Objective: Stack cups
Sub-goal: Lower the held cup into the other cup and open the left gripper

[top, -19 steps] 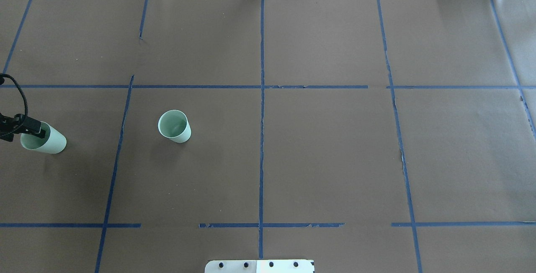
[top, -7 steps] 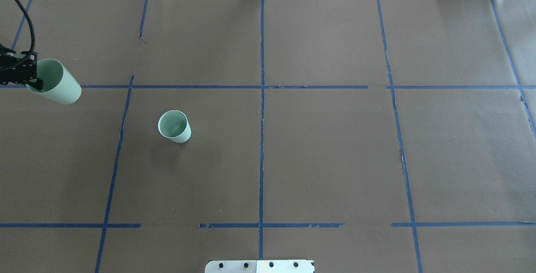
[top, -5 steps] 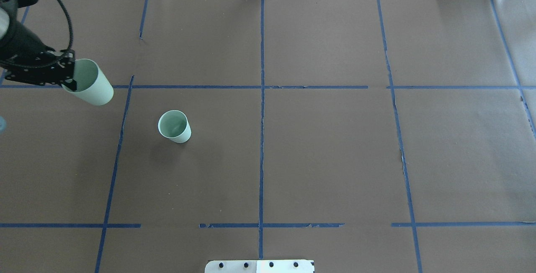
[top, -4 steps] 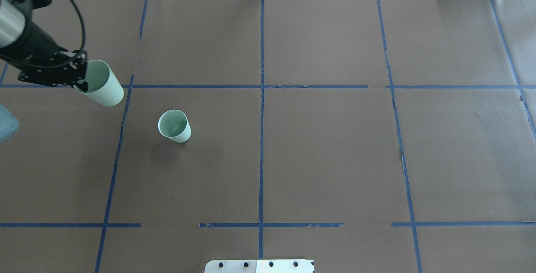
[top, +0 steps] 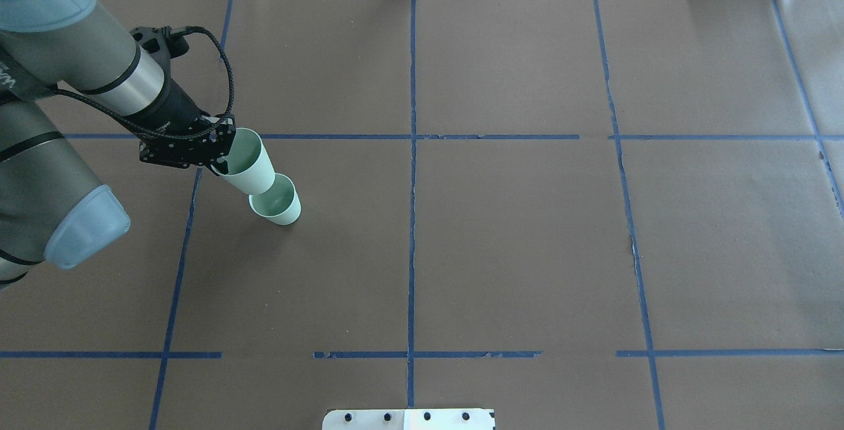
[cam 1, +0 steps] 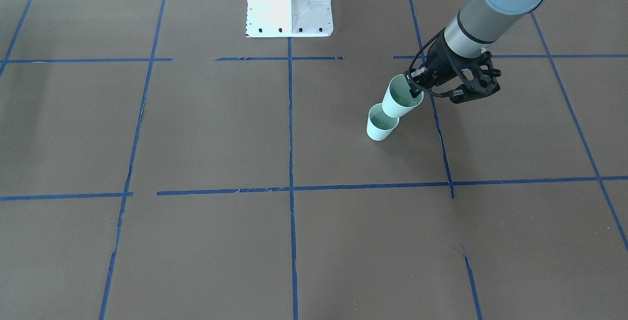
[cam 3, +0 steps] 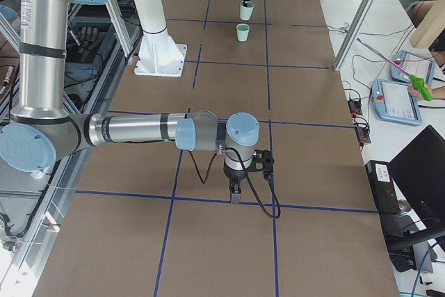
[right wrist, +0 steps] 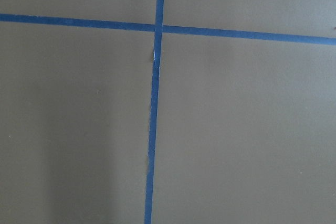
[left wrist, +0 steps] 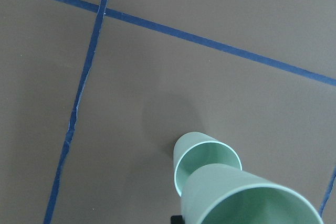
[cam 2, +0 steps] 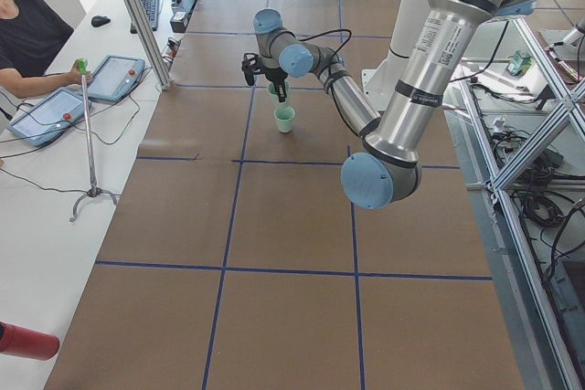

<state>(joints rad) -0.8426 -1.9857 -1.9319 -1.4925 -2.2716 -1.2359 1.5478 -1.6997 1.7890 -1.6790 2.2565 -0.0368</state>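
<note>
The held cup (top: 249, 167) hangs tilted, base just above the mouth of the upright cup (top: 278, 204) on the worktop (top: 527, 252), the left gripper (top: 223, 158) pinching its rim. Lowered this skewed, it could catch that rim and topple the upright cup. Right gripper (cam 3: 236, 196): empty, can't tell whether it's open or closed.

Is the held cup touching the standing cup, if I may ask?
Apart: exterior right view shows a gap between held cup and standing cup.

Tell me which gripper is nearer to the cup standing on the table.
Left. The left gripper holds the second cup just above the standing cup; the right gripper hangs far off, on the robot's other side.
</note>
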